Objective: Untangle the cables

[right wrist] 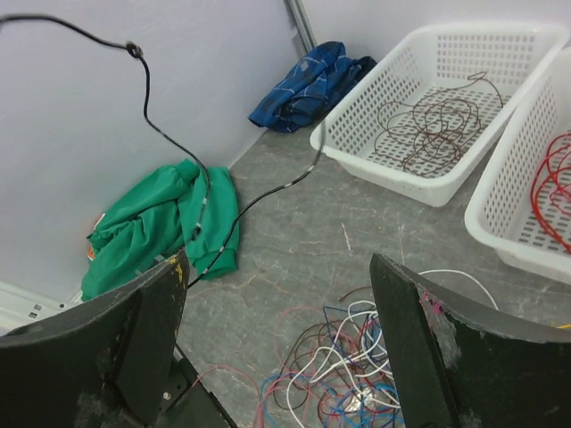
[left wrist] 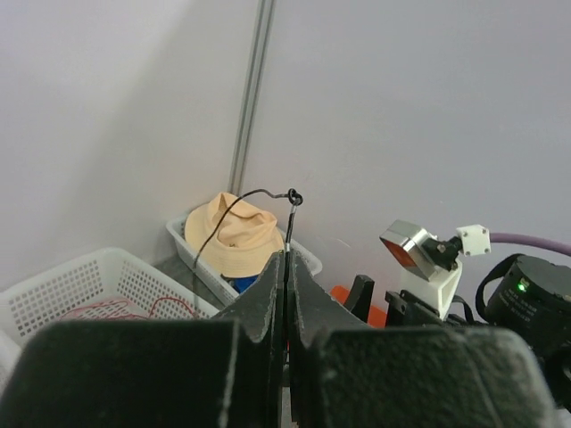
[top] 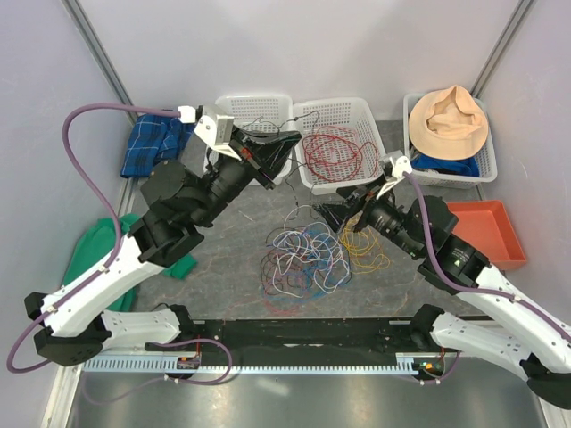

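Black wire point(left wrist: 234, 207), thin and with 1 small knot at its top, is pinched between the closed jaws of my left tool point(left wrist: 285, 267), which hangs raised over the left basket point(top: 234, 105). In the right wrist view the strand loops down in front of the green cloth point(right wrist: 152, 223). My right tool point(right wrist: 277, 267) stands wide with nothing in it, over the far right edge of the tangle of cables point(top: 308, 254). That tangle is a loose heap of white, blue, purple, red and yellow loops on the worktop point(top: 232, 259). Red cables point(top: 330, 152) lie in the middle basket point(top: 379, 134), and 1 brown cable point(right wrist: 433, 120) lies in the left one.
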Robot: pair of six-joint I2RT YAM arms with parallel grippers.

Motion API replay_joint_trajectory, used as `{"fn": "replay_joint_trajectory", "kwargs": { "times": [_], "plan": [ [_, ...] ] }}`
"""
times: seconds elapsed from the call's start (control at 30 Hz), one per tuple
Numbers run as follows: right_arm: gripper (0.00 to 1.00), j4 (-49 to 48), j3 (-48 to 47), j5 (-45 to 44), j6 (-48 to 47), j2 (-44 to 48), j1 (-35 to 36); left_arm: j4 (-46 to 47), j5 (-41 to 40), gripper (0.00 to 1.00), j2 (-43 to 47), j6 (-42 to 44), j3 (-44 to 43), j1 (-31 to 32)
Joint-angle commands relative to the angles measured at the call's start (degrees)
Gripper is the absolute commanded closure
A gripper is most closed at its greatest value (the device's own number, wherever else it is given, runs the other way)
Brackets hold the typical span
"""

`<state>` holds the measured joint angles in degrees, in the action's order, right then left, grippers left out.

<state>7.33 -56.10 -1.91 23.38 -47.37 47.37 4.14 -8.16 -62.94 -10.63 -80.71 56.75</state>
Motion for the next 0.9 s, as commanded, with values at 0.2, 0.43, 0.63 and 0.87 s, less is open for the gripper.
{"fn": "replay_joint_trajectory", "kwargs": {
  "times": [0.2,0.43,0.63,0.87],
  "plan": [
    [0.10,-1.7,12.4,-6.1,5.4,9.6,0.1,-12.9,-13.0,0.98,-12.0,-0.1,-12.5,-7.0],
    [0.09,1.8,15.0,-9.9,5.3,14.9,0.0,-14.6,-9.5,0.98,-20.4,-9.0,-13.8,-21.1],
    [0.08,-0.4,19.5,-12.0,6.2,19.3,0.1,-14.5,-7.0,0.98,-30.0,-10.0,-21.6,-29.1],
    [0.08,-2.1,23.7,-11.6,6.3,19.5,0.1,-16.3,-2.0,0.88,-43.8,-10.6,-32.2,-34.1]
  ]
}}
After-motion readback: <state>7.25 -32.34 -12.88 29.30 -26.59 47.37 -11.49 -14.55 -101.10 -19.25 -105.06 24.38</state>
